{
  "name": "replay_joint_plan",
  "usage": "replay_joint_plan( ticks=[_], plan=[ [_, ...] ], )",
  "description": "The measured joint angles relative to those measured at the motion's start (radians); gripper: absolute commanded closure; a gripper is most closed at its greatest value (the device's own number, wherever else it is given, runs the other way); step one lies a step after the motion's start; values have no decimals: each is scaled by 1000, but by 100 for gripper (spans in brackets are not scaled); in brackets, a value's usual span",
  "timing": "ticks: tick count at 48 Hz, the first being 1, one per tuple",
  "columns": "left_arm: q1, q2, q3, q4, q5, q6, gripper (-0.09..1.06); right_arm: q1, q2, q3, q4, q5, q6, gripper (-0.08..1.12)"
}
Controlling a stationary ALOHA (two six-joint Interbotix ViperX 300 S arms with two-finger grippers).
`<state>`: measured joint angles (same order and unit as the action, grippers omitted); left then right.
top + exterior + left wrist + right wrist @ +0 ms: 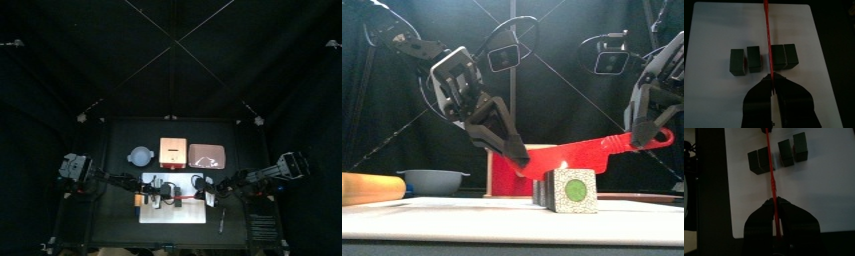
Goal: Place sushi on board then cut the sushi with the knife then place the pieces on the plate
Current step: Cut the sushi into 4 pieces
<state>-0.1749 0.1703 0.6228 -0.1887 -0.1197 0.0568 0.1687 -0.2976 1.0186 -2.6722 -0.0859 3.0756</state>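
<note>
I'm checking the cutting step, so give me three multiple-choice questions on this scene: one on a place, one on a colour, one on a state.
1. Where does the sushi lie?
A on the pink tray
B in the bowl
C on the white board

2. What colour is the knife?
A red
B blue
C green

3. How does the sushi roll stand?
A one unbroken roll
B split, with gaps between blocks
C blocks stacked up

Answers: 1 C, both wrist views show the blocks on the board. 2 A, the front view shows a red blade. 3 B, the left wrist view shows gaps between blocks.
</note>
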Motion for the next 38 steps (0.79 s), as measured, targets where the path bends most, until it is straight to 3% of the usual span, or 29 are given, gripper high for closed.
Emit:
replay_joint_plan(
  ticks=[7,14,28,38],
  plan=[
    [9,-15,0,28,2,2,58,-6,-11,0,-6,-2,-2,62],
    [9,-28,0,35,2,0,58,-6,-21,0,-6,-3,0,62],
    [5,-38,0,35,3,-2,58,2,-51,0,8,-5,-2,62],
    [-21,-37,0,35,3,-3,58,26,-51,0,40,-5,-2,62]
  ],
)
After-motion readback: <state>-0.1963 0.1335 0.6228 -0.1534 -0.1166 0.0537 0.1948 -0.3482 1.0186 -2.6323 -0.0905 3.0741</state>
